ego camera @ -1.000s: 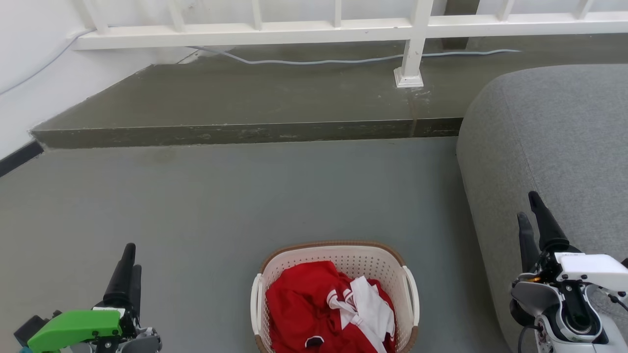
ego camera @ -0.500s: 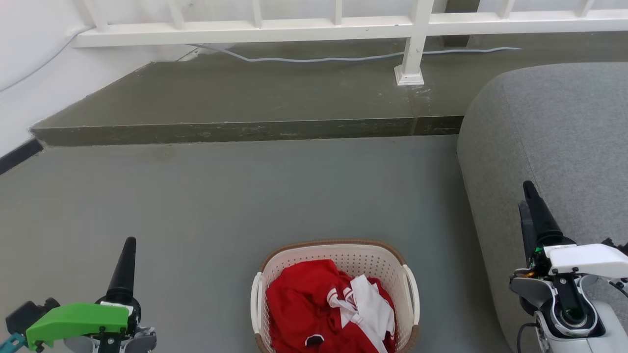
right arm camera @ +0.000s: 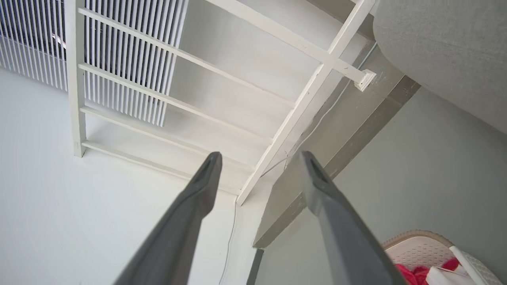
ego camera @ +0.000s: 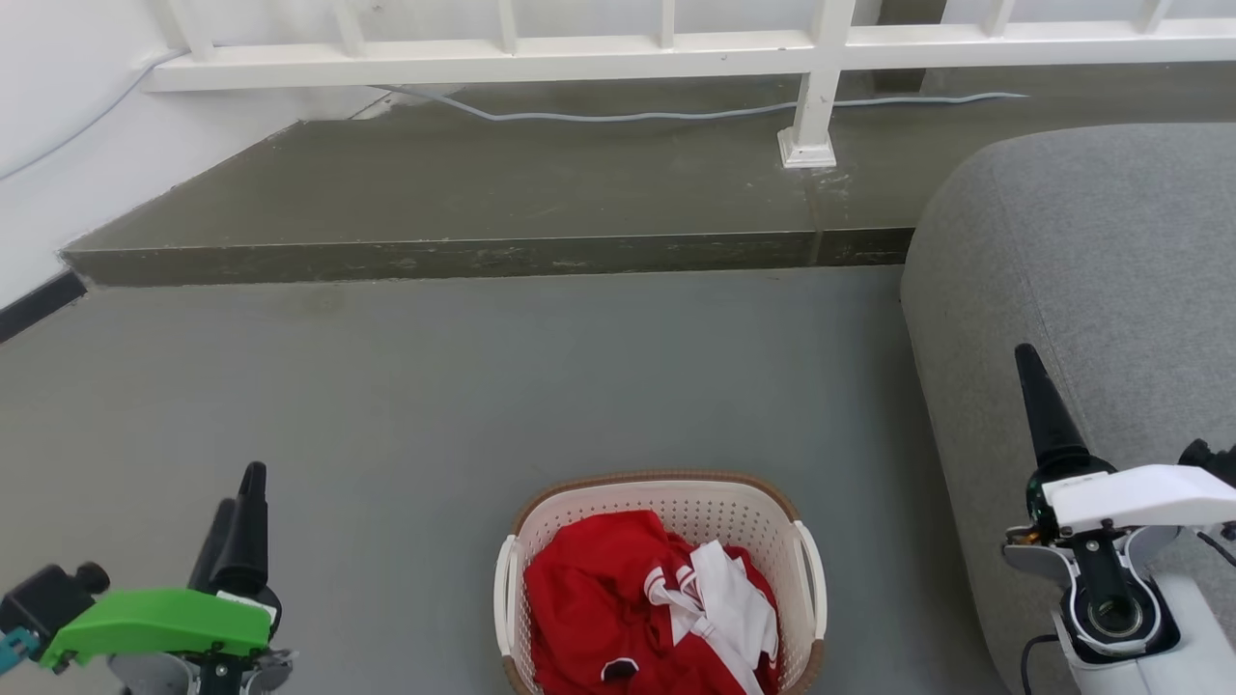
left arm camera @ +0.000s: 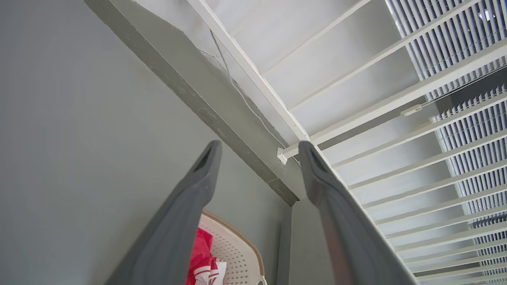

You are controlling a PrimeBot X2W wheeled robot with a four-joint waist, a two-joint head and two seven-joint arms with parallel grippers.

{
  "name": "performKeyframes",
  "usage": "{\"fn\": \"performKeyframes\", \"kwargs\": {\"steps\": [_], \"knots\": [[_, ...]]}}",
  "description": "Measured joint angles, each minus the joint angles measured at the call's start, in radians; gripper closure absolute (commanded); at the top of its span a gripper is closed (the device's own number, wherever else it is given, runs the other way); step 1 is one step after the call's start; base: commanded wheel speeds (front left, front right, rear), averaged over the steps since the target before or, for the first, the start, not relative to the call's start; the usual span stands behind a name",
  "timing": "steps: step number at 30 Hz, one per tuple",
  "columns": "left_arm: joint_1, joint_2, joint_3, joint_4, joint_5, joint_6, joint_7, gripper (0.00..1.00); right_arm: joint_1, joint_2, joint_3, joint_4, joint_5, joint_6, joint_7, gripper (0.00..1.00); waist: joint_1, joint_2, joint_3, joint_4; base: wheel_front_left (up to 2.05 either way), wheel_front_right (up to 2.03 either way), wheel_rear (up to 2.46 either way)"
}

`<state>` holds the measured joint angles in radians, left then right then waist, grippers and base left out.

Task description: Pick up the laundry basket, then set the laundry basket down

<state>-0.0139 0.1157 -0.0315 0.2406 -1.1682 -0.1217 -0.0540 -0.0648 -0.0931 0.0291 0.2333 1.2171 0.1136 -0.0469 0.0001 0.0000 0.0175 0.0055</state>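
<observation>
The laundry basket [ego camera: 676,502], cream-white and perforated with a brown rim and white side handles, stands on the grey floor at the bottom centre of the head view. Red and white clothes [ego camera: 618,598] lie in it. My left gripper [ego camera: 241,487] hangs at the lower left, well clear of the basket, and my right gripper [ego camera: 1025,362] hangs at the lower right in front of the sofa. Both are open and hold nothing: the left gripper [left arm camera: 259,146] and right gripper [right arm camera: 260,155] show fingers spread apart. A corner of the basket [left arm camera: 233,249] shows below the left fingers, and the basket [right arm camera: 420,245] also sits at the right wrist view's lower right.
A large grey upholstered sofa [ego camera: 1091,270] fills the right side, close to the basket and my right arm. A raised concrete step [ego camera: 483,261] crosses the floor ahead, with a white railing [ego camera: 618,58] and a cable [ego camera: 676,116] on it. A white wall runs along the left.
Both wrists have rolled. The right gripper has risen in the head view, its two fingers now lined up as one. The left gripper stays low. The basket has not moved.
</observation>
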Motion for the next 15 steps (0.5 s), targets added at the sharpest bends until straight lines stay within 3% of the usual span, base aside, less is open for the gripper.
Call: {"fn": "performKeyframes", "kwargs": {"steps": [15], "knots": [[-0.003,0.010,-0.019,-0.055,0.300,0.019,-0.045,0.00,-0.019,-0.028,0.048,-0.027,-0.303,-0.001,-0.051,0.00,0.0000,0.0000,0.001,0.001,0.00,0.00,0.00]]}}
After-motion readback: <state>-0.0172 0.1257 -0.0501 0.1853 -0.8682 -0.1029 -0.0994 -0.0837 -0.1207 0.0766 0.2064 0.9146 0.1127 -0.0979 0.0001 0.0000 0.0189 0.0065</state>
